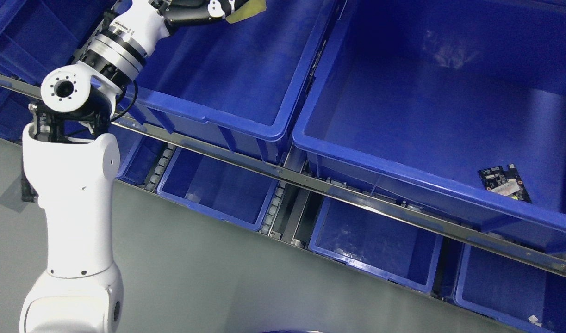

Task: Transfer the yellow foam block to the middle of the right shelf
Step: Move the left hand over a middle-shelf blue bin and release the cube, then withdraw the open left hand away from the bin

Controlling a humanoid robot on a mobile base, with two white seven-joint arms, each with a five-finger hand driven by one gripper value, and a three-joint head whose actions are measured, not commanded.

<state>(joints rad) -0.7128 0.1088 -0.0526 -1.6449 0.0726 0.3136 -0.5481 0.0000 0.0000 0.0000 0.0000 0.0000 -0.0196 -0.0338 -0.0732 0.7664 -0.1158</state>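
My left arm rises from the lower left and reaches up to the top edge of the head view. Its hand (pixel 208 10) is letting go of the yellow foam block (pixel 246 10), of which only a thin olive-yellow piece shows at the top edge. Hand and block hang over the middle-level blue bin (pixel 245 88) on the left. The fingers are partly cut off by the frame. My right arm is out of sight.
A larger blue bin (pixel 449 106) to the right holds a small dark circuit board (pixel 504 183). A metal shelf rail (pixel 310 182) runs diagonally below both bins. Several blue bins (pixel 218 189) sit on the lower level. Grey floor (pixel 208 277) lies in front.
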